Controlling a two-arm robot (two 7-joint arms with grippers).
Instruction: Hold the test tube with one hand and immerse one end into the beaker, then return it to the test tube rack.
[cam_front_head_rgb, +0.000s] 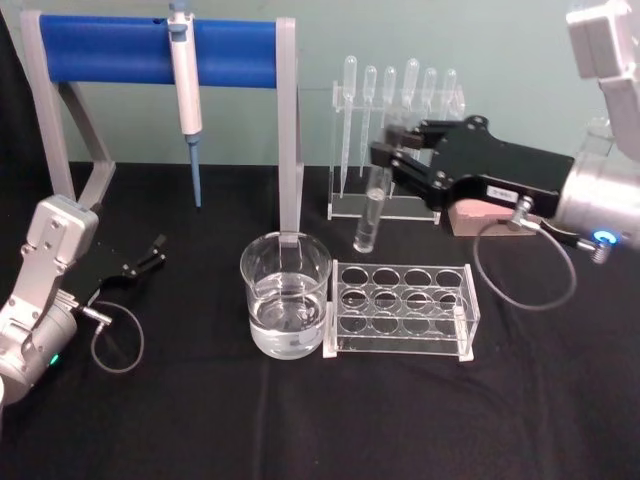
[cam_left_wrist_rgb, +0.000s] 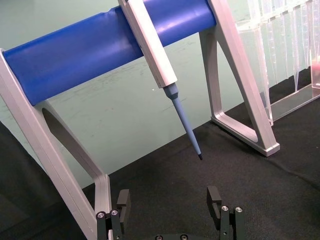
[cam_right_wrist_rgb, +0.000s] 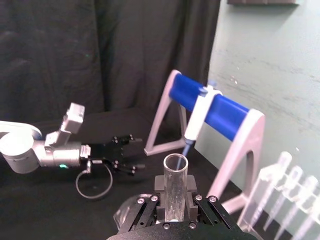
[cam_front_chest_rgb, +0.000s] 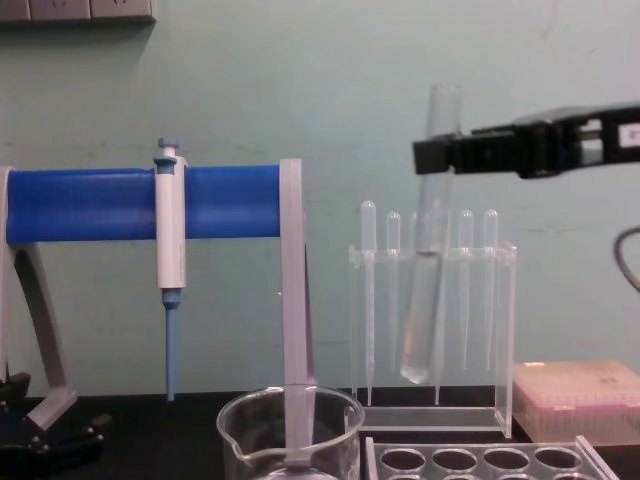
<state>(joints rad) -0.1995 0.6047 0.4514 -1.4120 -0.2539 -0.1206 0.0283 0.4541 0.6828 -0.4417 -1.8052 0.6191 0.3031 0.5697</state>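
Observation:
My right gripper (cam_front_head_rgb: 388, 160) is shut on the upper part of the test tube (cam_front_head_rgb: 369, 222), a clear glass tube with a round bottom. The tube (cam_front_chest_rgb: 428, 250) hangs nearly upright in the air, slightly tilted, its bottom above the level of the beaker's rim. It is behind and to the right of the beaker (cam_front_head_rgb: 285, 295), which holds clear liquid. In the right wrist view the tube's open rim (cam_right_wrist_rgb: 175, 163) stands up between the gripper (cam_right_wrist_rgb: 174, 200) fingers. My left gripper (cam_front_head_rgb: 147, 256) rests open near the table's left side, holding nothing (cam_left_wrist_rgb: 169, 200).
A clear rack with round holes (cam_front_head_rgb: 402, 310) sits right of the beaker. Behind the tube is a stand of thin plastic pipettes (cam_front_head_rgb: 398, 110). A blue-barred frame (cam_front_head_rgb: 160, 52) holds a hanging pipettor (cam_front_head_rgb: 186, 100) at the back left. A pink box (cam_front_chest_rgb: 575, 400) lies at the right.

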